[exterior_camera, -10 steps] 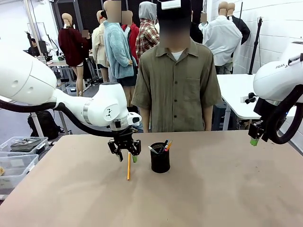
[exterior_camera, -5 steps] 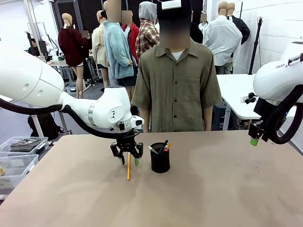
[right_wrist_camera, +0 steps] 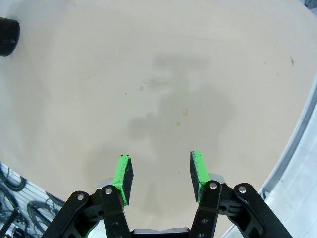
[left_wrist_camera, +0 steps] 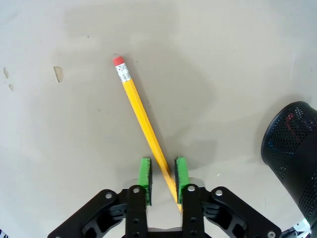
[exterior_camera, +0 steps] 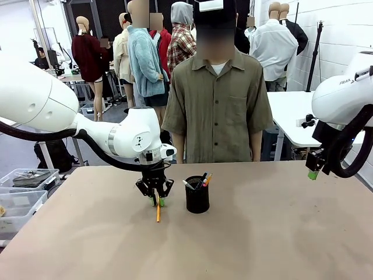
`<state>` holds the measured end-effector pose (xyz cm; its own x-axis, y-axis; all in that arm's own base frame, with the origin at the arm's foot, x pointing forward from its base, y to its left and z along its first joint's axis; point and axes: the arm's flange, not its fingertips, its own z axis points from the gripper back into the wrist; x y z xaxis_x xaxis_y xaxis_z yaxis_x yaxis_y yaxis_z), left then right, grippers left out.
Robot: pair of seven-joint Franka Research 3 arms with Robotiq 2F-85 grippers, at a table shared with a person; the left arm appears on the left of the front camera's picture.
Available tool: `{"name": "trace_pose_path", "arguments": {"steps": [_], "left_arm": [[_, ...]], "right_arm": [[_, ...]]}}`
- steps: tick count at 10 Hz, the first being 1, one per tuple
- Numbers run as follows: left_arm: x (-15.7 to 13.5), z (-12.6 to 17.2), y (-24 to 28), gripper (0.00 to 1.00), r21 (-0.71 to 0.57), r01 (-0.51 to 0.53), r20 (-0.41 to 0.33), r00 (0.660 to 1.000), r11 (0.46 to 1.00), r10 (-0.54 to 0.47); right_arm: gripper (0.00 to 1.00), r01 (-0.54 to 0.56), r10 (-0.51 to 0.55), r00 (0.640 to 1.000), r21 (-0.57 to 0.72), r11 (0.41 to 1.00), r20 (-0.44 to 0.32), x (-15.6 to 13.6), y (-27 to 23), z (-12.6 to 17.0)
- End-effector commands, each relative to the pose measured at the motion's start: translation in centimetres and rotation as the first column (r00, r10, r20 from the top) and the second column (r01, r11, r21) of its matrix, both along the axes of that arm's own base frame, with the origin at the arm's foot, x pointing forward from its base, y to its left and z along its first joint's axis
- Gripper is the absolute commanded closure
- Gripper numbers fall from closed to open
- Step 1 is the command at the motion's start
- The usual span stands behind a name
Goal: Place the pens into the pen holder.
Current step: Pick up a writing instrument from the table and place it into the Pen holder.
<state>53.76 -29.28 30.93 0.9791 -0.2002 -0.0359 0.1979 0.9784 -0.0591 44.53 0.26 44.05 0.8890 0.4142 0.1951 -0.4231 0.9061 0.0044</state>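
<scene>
Left wrist view cuts the black wire-mesh cylindrical pen holder (left_wrist_camera: pixel 293 153) at its right edge, while the left pincer (left_wrist_camera: pixel 162 179), lowered to the beige desk (left_wrist_camera: pixel 223 59), straddles the long yellow pencil (left_wrist_camera: pixel 143 116) with pads narrowly parted, and the right pincer (right_wrist_camera: pixel 160 174) hangs released.

Big tan table (exterior_camera: pixel 280 233), long yellow pencil (left_wrist_camera: pixel 141 111) lying flat on it, black mesh pen holder (exterior_camera: pixel 197 197) standing just beside, pens inside

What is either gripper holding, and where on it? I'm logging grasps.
The left gripper straddles the yellow pencil near its tip end, jaws not visibly clamped. The right gripper is open, holding nothing.
</scene>
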Motion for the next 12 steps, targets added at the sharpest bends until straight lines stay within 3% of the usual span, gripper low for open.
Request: {"name": "trace_pose_path", "arguments": {"steps": [1, 6, 8, 10, 12], "left_arm": [[-0.5, -0.2, -0.3, 1.00, 0.048, -0.026, 0.012, 1.000, 0.998, 0.025], [-1.8, 1.9, 1.8, 1.00, 0.055, -0.037, 0.077, 0.997, 0.998, 0.032], [-3.3, 4.4, 4.9, 1.00, -0.057, 0.029, 0.148, 0.989, 0.998, -0.021], [-4.4, 6.2, 7.7, 1.00, -0.198, 0.209, 0.311, 0.940, 0.958, -0.141], [-4.8, 7.1, 9.3, 1.00, -0.317, 0.372, 0.491, 0.851, 0.873, -0.185]], "right_arm": [[0.40, -0.005, 0.005, 1.000, -0.031, 1.000, 0.012, -0.1, -0.1, -0.3], [0.40, -0.005, 0.005, 1.000, -0.031, 1.000, 0.012, -0.1, -0.1, -0.3], [0.40, -0.005, 0.005, 1.000, -0.031, 1.000, 0.012, -0.1, -0.1, -0.3], [0.40, -0.005, 0.005, 1.000, -0.031, 1.000, 0.012, -0.1, -0.1, -0.3], [0.40, -0.005, 0.005, 1.000, -0.031, 1.000, 0.012, -0.1, -0.1, -0.3]]}}
